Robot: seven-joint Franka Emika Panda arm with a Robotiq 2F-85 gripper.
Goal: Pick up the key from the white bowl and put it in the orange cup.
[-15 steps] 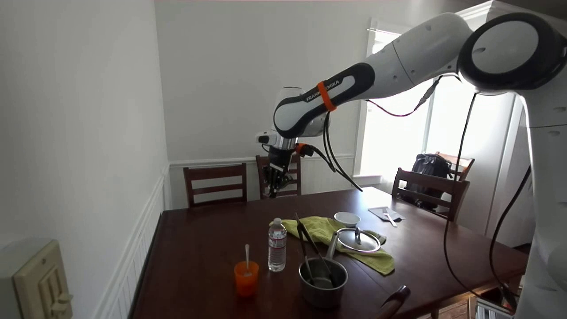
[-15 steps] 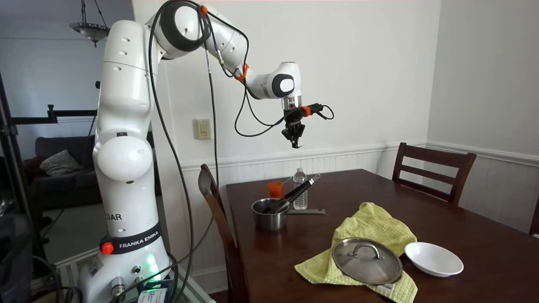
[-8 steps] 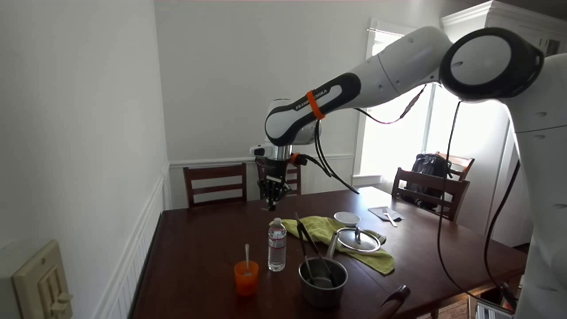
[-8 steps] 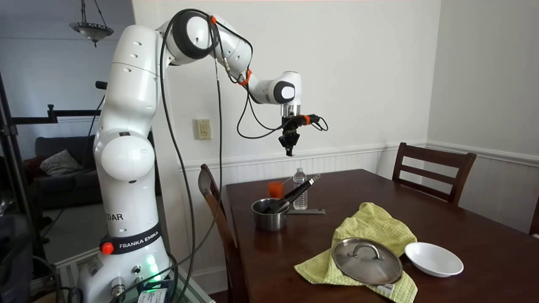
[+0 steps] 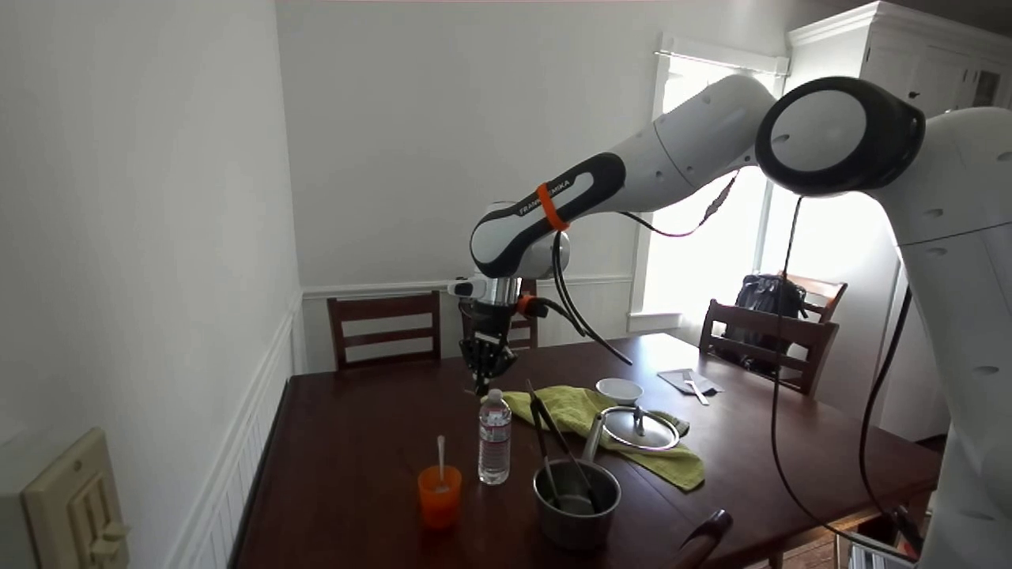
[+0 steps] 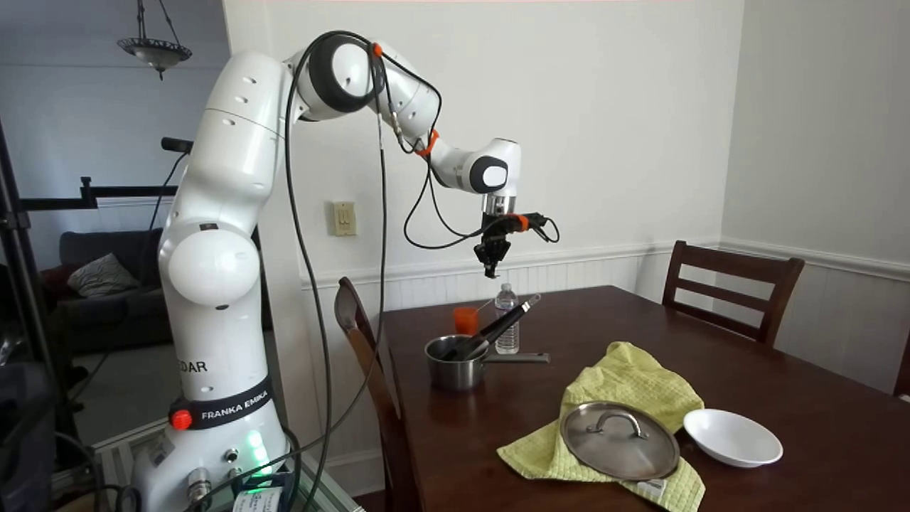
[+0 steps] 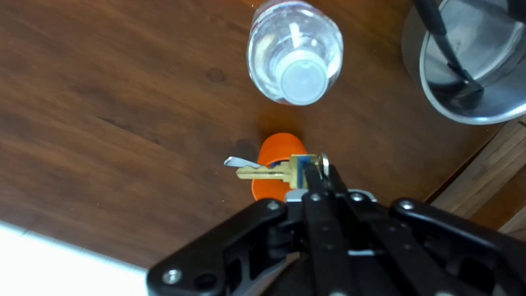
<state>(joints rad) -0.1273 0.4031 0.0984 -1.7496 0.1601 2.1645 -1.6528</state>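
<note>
My gripper point(image 7: 325, 174) is shut on a brass key point(image 7: 263, 172), held by its head at the fingertips, with a metal ring beside them. In the wrist view the key overlaps the opening of the orange cup point(image 7: 281, 144), seen from above; a thin metal stick rises from the cup. The cup also shows in both exterior views point(image 5: 439, 510) point(image 6: 466, 320). The gripper point(image 5: 480, 387) point(image 6: 490, 274) is above the table, well higher than the cup. The white bowl point(image 5: 620, 391) point(image 6: 732, 439) stands on the table far from the gripper; it is out of the wrist view.
A clear water bottle point(image 5: 495, 454) point(image 7: 304, 80) stands close to the cup. A metal pot point(image 5: 577, 518) point(image 7: 464, 119) holds black-handled tongs point(image 6: 490, 334) that stick up. A lid point(image 6: 618, 448) lies on a green towel point(image 6: 633, 384). Chairs point(image 6: 732, 284) surround the table.
The arm and gripper have moved down steadily toward the table in both exterior views, with a slight sideways shift. The bottle, cup, pot and bowl have not moved.
</note>
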